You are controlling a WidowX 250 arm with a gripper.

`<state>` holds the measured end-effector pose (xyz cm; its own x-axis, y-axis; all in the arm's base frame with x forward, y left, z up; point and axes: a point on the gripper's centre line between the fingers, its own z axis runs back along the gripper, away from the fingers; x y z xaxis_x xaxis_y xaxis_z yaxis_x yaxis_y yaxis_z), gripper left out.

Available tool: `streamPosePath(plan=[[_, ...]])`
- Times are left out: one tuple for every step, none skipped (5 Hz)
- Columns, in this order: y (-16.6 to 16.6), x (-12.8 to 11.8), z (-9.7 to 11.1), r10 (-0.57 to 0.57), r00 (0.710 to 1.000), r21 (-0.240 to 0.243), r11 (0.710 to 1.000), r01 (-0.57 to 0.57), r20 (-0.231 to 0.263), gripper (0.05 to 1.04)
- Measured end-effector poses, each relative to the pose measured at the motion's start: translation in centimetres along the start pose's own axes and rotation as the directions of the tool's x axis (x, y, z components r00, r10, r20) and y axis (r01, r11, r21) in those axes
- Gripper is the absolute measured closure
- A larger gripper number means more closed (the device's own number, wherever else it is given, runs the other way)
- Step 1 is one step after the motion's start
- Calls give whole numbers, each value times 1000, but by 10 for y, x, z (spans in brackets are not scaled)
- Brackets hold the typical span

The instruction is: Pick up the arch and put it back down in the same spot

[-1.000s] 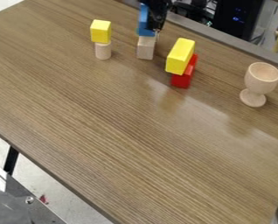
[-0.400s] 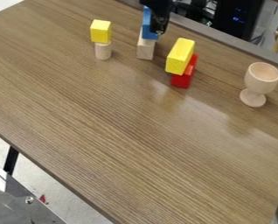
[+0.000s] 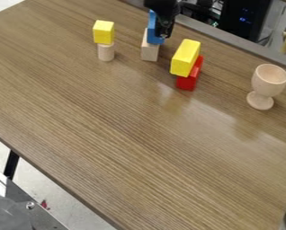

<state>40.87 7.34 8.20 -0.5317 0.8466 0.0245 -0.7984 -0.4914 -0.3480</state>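
the black gripper [image 3: 163, 34] hangs over the far side of the brown wood-grain table [image 3: 127, 134], near the top middle of the view, and its fingers are clamped on one blue arch [image 3: 155, 40]. most of that piece sits behind the dark fingers, so its arched shape is hard to make out, but it seems to stand on end, upright and long. just below it is one pale wooden block [image 3: 149, 52], standing on the table; whether the two touch, i cannot tell. there are two yellow pieces: a yellow cube [image 3: 103, 33], set on top of one pale wooden cylinder [image 3: 106, 52] to the left of the arch, and a yellow oblong block [image 3: 184, 59], which lies on one red block [image 3: 187, 82] to the right, the red showing below it and along its right side. that makes two stacks, each of two pieces with the yellow one on top. of containers there is one, a wooden goblet [image 3: 268, 83], upright on its round foot near the right edge of the view, well apart from the blocks; its mouth is open upward and the pale inner wall shows. beyond the table's far edge stands one black case [image 3: 248, 20] with small blue lights.
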Motion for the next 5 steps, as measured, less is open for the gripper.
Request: streamPosePath(plan=[[0,0,0,-6,1000,6,1000,6,-5,922],[4,0,-7,-19,1000,24,1000,19,-3,922],[3,2,-7,-18,1000,23,1000,18,3,922],[2,4,-8,-6,1000,16,1000,6,12,922],[2,5,-8,2,1000,15,1000,-3,15,922]])
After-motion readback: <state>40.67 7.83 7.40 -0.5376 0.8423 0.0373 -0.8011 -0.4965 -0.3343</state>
